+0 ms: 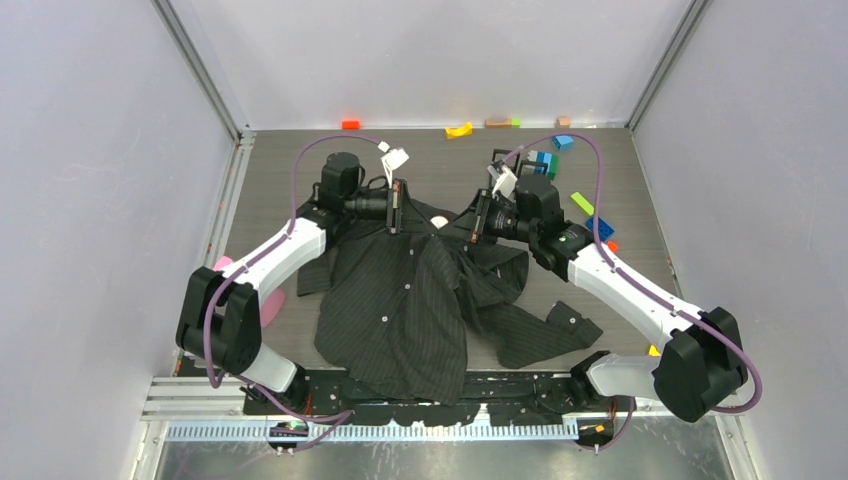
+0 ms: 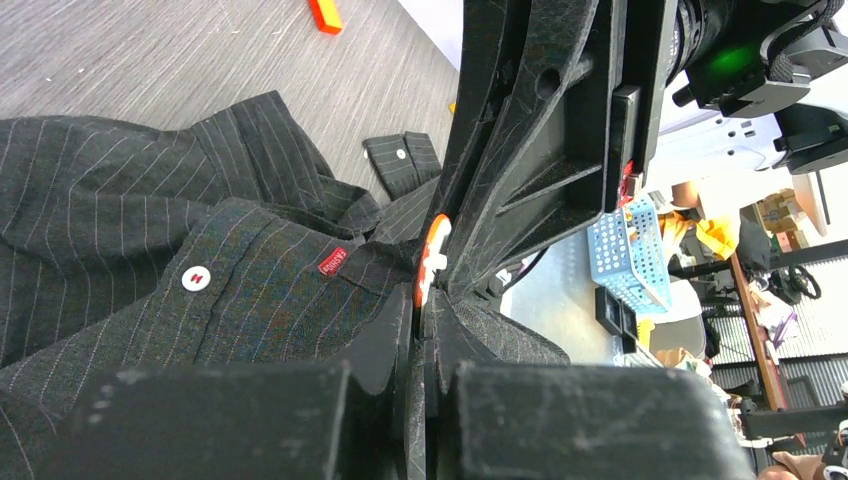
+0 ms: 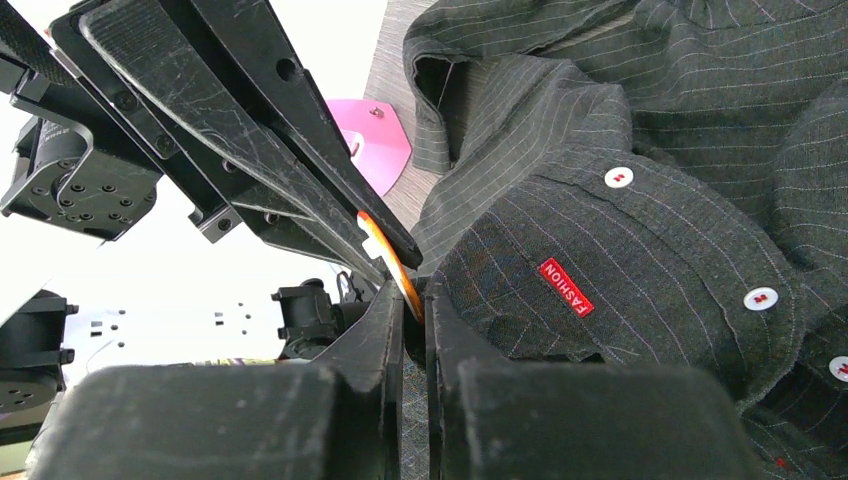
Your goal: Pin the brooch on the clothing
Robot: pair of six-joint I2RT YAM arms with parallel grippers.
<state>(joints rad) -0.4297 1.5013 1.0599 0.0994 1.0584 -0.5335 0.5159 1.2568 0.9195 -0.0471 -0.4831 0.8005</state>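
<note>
The dark pinstriped shirt (image 1: 400, 310) lies spread on the table, collar end away from the arm bases. It also shows in the left wrist view (image 2: 150, 200) and the right wrist view (image 3: 650, 250), with its red tag (image 3: 566, 287) and white buttons. The brooch (image 1: 438, 221) is a small orange and white disc, seen edge-on (image 2: 432, 255) (image 3: 390, 262) just above the shirt's chest. My left gripper (image 1: 425, 218) (image 2: 420, 300) and right gripper (image 1: 452, 222) (image 3: 413, 300) meet tip to tip there. Each is shut on an opposite edge of the brooch, close over the fabric.
A pink flat piece (image 1: 270, 305) lies left of the shirt and shows in the right wrist view (image 3: 375, 140). Coloured blocks lie along the back: orange (image 1: 350, 124), yellow (image 1: 459, 130), blue and green (image 1: 545, 160), green (image 1: 582, 203). Walls close both sides.
</note>
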